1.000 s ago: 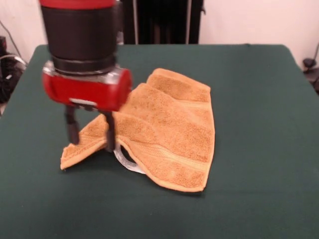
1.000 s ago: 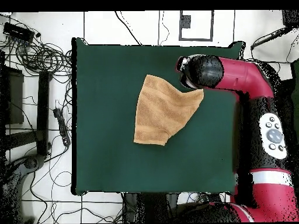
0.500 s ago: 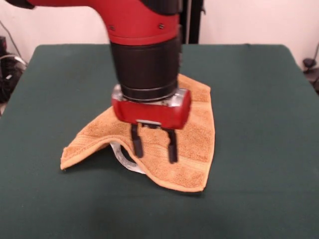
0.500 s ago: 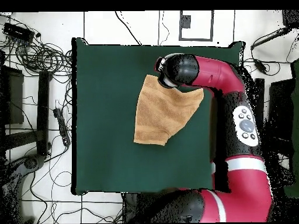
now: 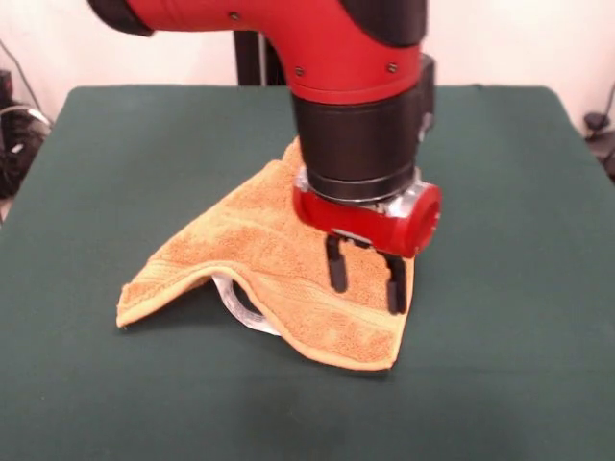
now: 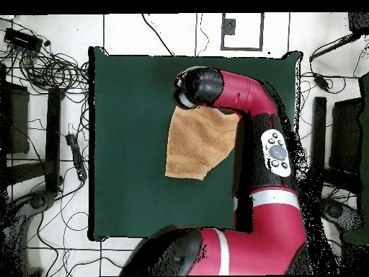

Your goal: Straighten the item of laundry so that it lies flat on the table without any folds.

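The golden-orange towel lies folded over on the dark green table, one fold raised like a tent, with a pale loop showing under its near edge. It also shows in the overhead view. My gripper hangs over the towel's near right corner, its two dark fingers apart and empty, tips well above the cloth. In the overhead view the gripper's head covers the towel's upper left corner.
The red arm crosses the table's right side in the overhead view. Cables and floor clutter lie beyond the table's left edge. Bare green tabletop surrounds the towel.
The gripper has swept across the towel, from its left corner to its right corner in the front view. The towel has not visibly moved. The fingers stay apart.
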You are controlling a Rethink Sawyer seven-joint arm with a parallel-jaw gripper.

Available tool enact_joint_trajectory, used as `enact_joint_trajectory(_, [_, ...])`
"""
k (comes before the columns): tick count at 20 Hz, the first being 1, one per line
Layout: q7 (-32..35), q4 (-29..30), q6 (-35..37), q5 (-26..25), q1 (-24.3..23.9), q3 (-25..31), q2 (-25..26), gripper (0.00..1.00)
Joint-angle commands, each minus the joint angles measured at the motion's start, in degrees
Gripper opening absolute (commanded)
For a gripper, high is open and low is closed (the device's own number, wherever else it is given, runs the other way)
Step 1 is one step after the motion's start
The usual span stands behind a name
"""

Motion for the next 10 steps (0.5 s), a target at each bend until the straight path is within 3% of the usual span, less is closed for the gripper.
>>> enact_joint_trajectory(1, [24.2, 3.6, 1.9, 6.4, 4.0, -5.2, 4.9, 1.00])
enact_joint_trajectory(10, [23.5, -1.3, -1.5, 7.5, 3.5, -5.3, 10.8, 1.00])
